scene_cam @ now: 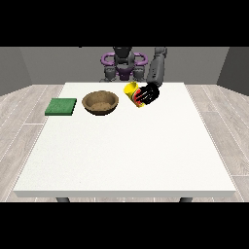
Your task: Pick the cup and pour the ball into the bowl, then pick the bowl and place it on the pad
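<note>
The hand at the view's right point(148, 94) has its black fingers wrapped round the yellow cup point(133, 92), which shows red on its side. The cup tilts, its round mouth turned up and toward the bowl point(100, 102), held over the white table point(126, 151) just beside that bowl. The bowl is brown, round and wood-like, with a mottled inside. A flat green square pad point(61, 106) lies to the left of it in the view, apart. The ball can't be made out. The other hand is not in sight.
</note>
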Motion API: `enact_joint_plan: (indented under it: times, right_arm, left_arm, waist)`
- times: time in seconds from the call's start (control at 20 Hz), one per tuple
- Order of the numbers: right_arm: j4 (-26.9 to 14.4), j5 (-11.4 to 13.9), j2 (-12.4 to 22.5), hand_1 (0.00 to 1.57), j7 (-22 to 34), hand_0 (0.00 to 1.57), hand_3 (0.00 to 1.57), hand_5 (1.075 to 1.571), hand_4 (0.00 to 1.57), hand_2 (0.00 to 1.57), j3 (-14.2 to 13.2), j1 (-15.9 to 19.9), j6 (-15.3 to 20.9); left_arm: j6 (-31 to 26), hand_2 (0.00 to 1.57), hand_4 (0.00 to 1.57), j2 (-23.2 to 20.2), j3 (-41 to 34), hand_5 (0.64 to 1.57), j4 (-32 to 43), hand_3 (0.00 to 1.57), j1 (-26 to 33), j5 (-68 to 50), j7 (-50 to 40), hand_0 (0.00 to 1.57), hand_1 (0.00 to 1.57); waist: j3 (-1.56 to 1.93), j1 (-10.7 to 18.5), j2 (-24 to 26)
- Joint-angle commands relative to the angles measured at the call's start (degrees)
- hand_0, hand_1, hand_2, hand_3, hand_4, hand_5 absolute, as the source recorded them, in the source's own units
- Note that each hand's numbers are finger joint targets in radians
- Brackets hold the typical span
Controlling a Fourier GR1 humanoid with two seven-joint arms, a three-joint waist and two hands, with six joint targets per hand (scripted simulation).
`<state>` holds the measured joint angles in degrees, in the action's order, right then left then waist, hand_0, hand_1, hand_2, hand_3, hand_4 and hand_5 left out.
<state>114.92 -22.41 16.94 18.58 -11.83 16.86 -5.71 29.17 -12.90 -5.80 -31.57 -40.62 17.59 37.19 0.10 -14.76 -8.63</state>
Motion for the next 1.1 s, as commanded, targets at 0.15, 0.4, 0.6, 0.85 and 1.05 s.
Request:
enact_joint_plan:
  times: [0.15,0.4,0.6,0.85,1.05]
  right_arm:
    - [-1.8,-0.1,0.1,0.00,-0.8,0.00,0.00,1.561,0.29,0.00,2.1,3.2,-1.8]
    - [-3.0,1.9,-1.7,0.00,-1.3,0.00,0.00,1.563,0.33,0.00,2.8,0.9,-0.5]
    - [-5.0,1.8,-1.9,0.00,-1.7,0.00,0.00,1.563,0.34,0.00,3.0,3.0,-0.4]
    - [-10.5,1.8,-1.5,0.00,-1.7,0.00,0.00,1.564,0.36,0.00,2.0,4.4,-0.7]
    - [-14.8,3.4,-1.8,0.00,-4.6,0.00,0.00,1.565,0.38,0.00,1.5,2.3,-1.6]
  left_arm:
    - [13.8,1.57,0.94,-2.3,6.7,1.564,5.6,1.57,-9.7,13.6,-15.8,1.41,1.41]
    - [16.5,1.57,0.92,0.8,10.5,1.561,8.7,1.57,-11.5,19.7,-23.5,1.39,1.39]
    - [20.7,1.57,0.84,-0.9,14.3,1.565,11.7,1.57,-15.2,27.1,-29.1,1.37,1.37]
    - [22.3,1.57,0.86,2.0,23.7,1.548,18.0,1.57,-18.6,40.2,-39.5,1.35,1.35]
    - [19.3,1.43,0.98,8.1,31.2,1.480,22.2,1.43,-19.9,49.3,-47.6,1.33,1.33]
  waist:
    - [-0.01,-3.7,-2.2]
    - [-0.07,-2.2,0.9]
    - [-0.03,-2.2,-0.4]
    - [0.05,-0.6,3.2]
    - [0.07,1.1,6.8]
